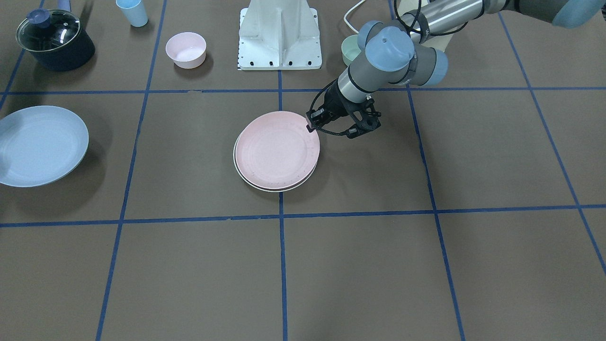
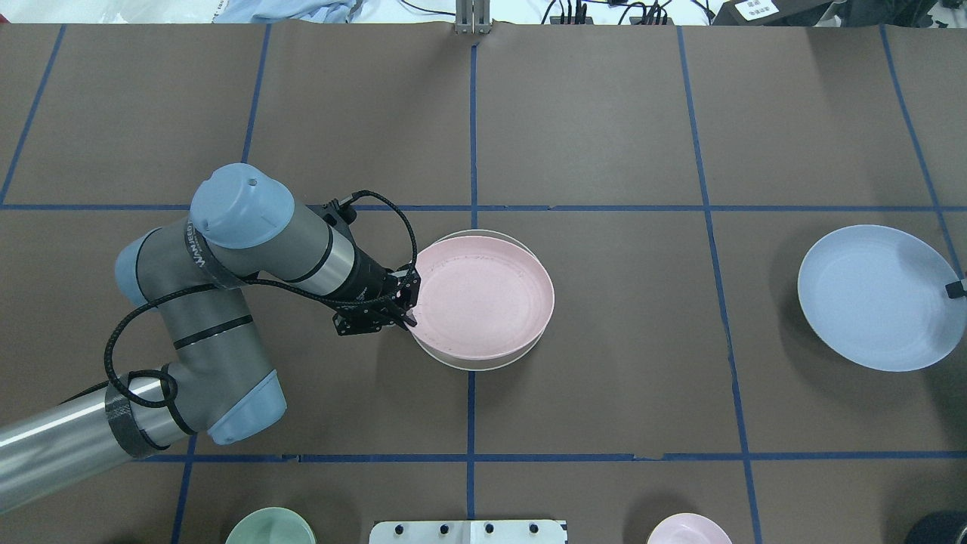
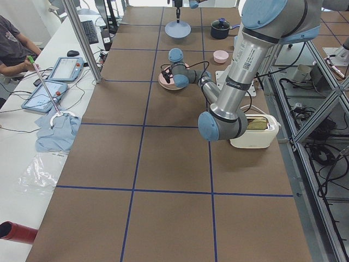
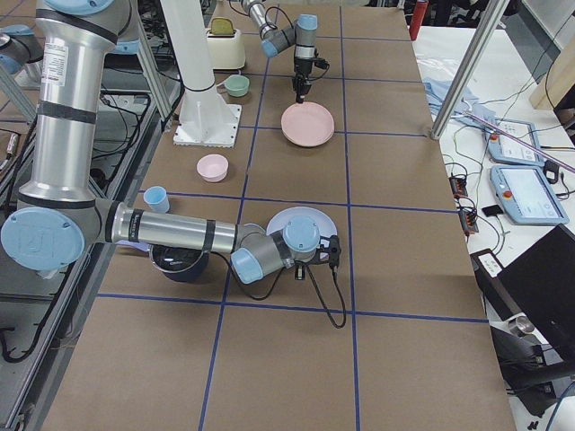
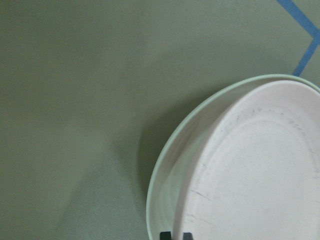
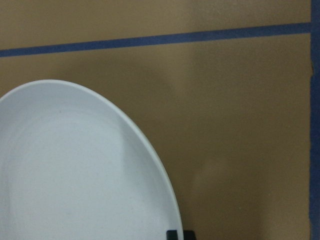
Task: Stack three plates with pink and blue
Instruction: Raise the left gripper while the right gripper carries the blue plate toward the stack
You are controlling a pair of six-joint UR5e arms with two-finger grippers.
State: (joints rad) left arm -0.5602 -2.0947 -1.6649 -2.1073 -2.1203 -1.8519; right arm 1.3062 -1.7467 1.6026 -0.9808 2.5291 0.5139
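Observation:
The pink plate (image 1: pixel 277 149) lies on the pale cream-green plate (image 1: pixel 247 179) at the table's centre, slightly offset; both show in the overhead view, pink plate (image 2: pixel 483 298) and cream-green rim (image 2: pixel 468 367). My left gripper (image 1: pixel 311 127) is shut on the pink plate's rim on my left side; in the left wrist view its tips (image 5: pixel 176 235) sit at that rim. The light blue plate (image 1: pixel 40 144) is far off on my right side, tilted and slightly raised. My right gripper (image 2: pixel 956 289) is shut on its outer rim, also in the right wrist view (image 6: pixel 181 234).
Along the robot's side stand a dark pot with a glass lid (image 1: pixel 54 40), a blue cup (image 1: pixel 132 12), a small pink bowl (image 1: pixel 185 49), the white robot base (image 1: pixel 280 35) and a small mint-green bowl (image 1: pixel 350 49) behind my left arm.

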